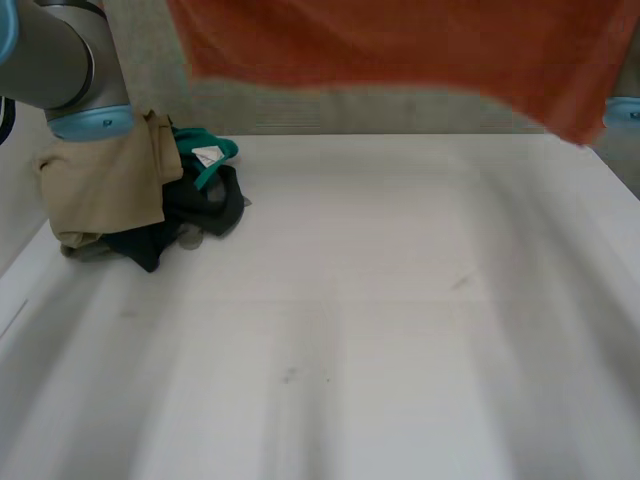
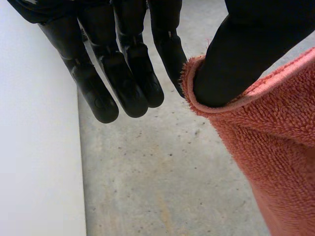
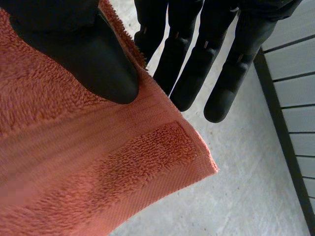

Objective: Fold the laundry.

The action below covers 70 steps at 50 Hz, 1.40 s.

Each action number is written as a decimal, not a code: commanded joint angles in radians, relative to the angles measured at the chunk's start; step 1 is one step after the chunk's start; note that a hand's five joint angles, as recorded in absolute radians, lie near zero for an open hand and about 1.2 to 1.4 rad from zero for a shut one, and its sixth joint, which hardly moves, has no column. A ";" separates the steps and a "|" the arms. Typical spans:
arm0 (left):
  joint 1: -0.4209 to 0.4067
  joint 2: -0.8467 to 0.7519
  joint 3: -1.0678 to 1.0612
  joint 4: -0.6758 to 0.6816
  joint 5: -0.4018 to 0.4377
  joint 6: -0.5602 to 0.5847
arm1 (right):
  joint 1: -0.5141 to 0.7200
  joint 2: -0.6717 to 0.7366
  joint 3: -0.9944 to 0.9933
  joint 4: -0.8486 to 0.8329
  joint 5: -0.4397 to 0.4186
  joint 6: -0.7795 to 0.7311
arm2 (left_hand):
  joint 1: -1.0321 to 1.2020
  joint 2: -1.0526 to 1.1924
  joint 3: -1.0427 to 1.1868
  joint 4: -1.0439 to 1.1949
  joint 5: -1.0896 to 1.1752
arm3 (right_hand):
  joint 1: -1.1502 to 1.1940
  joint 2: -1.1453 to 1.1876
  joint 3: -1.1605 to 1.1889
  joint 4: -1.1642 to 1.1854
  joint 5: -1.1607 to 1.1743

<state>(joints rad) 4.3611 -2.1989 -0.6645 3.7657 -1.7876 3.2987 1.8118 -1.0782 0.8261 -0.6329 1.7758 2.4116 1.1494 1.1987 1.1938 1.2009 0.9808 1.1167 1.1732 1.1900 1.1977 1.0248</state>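
Orange towel [image 1: 400, 45] aloft, corners seemingly in left hand [image 2: 123, 73], right hand [image 3: 197, 64].

Soft, even light falls on the white tabletop [image 1: 400, 300], bright with broad pale grey shading. The pile of clothes [image 1: 150, 200] casts a small dim shadow at its base. The orange towel [image 1: 400, 40] is evenly lit. The black left hand [image 2: 133, 83] and right hand [image 3: 192, 73] carry only dull highlights.

left hand [image 2: 130, 73], right hand [image 3: 197, 64], both raised, thumbs pinching towel [image 3: 74, 162]
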 commanded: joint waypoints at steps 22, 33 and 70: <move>0.006 0.143 -0.951 -0.250 -0.010 -0.186 | -0.121 0.018 0.760 0.248 -0.259 0.143 | -0.620 -0.669 -0.664 -0.671 -0.626 | 0.280 0.223 0.206 0.199 0.197; 0.066 0.306 -1.008 -0.294 0.201 -0.016 | -0.120 -0.015 0.778 0.285 -0.254 0.149 | -0.821 -0.871 -0.866 -0.873 -0.827 | 0.280 0.223 0.206 0.199 0.197; 0.190 -0.085 -0.744 -0.402 0.643 0.535 | -0.123 -0.038 0.817 0.292 -0.265 0.139 | -0.413 -0.463 -0.458 -0.465 -0.419 | 0.280 0.223 0.206 0.199 0.197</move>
<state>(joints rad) 4.5591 -2.2439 -1.4704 3.3814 -1.1459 3.8468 1.6894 -1.1167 1.6412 -0.3392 1.5119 2.5569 0.6174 0.6209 0.6197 0.6222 0.4473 1.1167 1.1732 1.1901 1.1981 1.0248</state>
